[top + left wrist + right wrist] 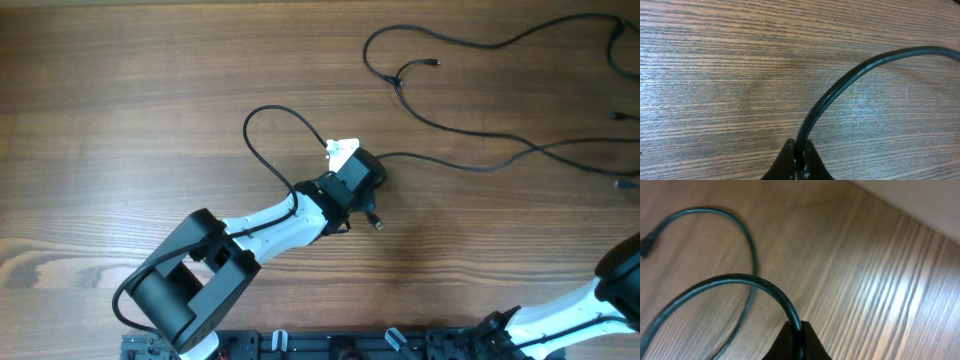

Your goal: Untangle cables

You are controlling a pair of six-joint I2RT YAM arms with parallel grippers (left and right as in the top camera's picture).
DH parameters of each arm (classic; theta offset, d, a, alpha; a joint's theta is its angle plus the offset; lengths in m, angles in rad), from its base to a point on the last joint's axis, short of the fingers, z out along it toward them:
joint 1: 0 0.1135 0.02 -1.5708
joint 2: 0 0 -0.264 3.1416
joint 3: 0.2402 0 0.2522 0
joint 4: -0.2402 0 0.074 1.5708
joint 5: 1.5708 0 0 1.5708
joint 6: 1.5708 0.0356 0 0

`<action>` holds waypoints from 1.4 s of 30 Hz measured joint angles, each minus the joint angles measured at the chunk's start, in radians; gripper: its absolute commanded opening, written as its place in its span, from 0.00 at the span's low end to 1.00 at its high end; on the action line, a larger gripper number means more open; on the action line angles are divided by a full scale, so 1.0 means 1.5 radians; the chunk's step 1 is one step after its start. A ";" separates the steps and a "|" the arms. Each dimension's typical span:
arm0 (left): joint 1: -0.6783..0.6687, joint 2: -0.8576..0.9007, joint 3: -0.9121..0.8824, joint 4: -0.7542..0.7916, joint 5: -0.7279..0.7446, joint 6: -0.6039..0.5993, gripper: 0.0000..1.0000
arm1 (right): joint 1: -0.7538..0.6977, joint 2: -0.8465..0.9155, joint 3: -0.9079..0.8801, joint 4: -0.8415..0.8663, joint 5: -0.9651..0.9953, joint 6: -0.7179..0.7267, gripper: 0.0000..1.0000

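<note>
Left gripper (800,150): I see the fingers pressed together, pinching a cable (840,87) that arcs up and right from it over the table (715,75).
Plug (378,222): small, silver-tipped, just beside left gripper; can't tell if touching.
Cables (398,78): thin black cords strewn to the right of and beyond left gripper, one strand leading back to it.
Right gripper (800,335): fingers clamped on a second cable (740,280); well right of left gripper, outside my overhead view.
Loose cord (747,240): curves behind second cable.
</note>
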 measured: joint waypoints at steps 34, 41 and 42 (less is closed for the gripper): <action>-0.042 0.000 0.000 0.023 -0.009 0.000 0.13 | -0.134 0.000 0.000 -0.032 -0.192 0.200 0.09; -0.042 0.000 0.000 -0.015 -0.017 0.002 0.26 | -0.134 0.000 0.000 -0.029 -0.187 0.208 0.46; -0.042 0.000 0.000 -0.016 -0.017 0.002 0.26 | -0.134 0.000 0.000 -0.029 -0.187 0.212 0.54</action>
